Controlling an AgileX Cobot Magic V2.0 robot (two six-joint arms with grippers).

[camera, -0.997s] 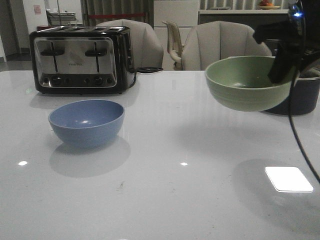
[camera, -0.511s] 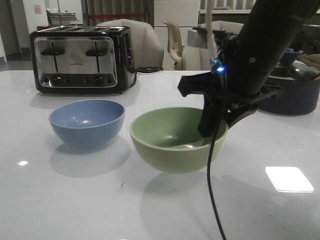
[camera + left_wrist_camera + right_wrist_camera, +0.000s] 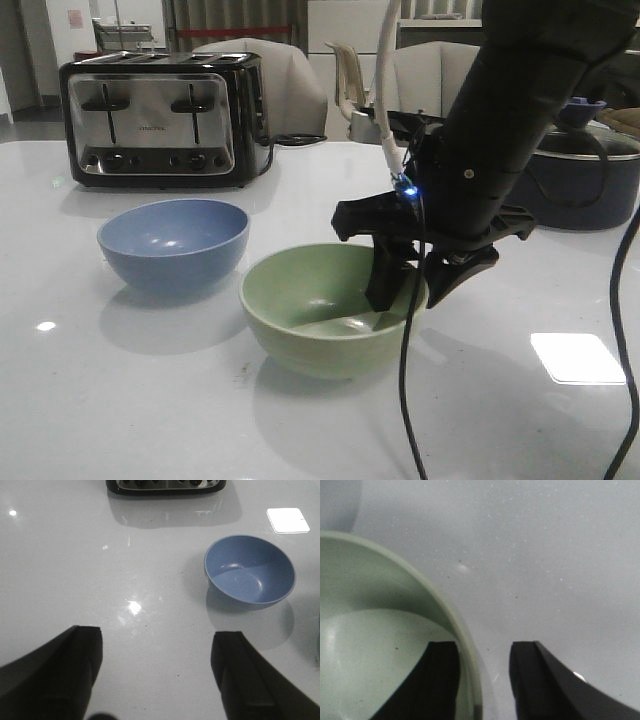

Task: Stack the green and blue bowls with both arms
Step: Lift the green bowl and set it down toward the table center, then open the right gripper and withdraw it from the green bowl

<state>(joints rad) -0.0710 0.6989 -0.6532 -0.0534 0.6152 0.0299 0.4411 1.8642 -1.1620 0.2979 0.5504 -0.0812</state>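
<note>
The right gripper (image 3: 400,292) straddles the rim of the green bowl (image 3: 325,312), one finger inside the bowl and one outside. The right wrist view shows the rim running between the two dark fingers (image 3: 440,680) with a little space on either side, so whether they pinch the wall cannot be told. The green bowl is a pale sage colour, matte and plain, round with a deep curved wall and a smooth inside that catches a soft highlight. It sits on the white table (image 3: 130,410), with its shadow directly under it.

The blue bowl (image 3: 173,243) stands just beside the green bowl, on its toaster side, upright on the table. It is dusty blue, equally plain and matte, of similar size and shape. The two bowls are close but apart.

The left gripper (image 3: 155,675) hangs spread wide above bare tabletop with nothing between its fingers, the blue bowl lying beyond them.

Behind the blue bowl stands a black and chrome toaster (image 3: 160,120). A dark lidded pot (image 3: 585,180) sits behind the green bowl, past the right arm (image 3: 510,130).
</note>
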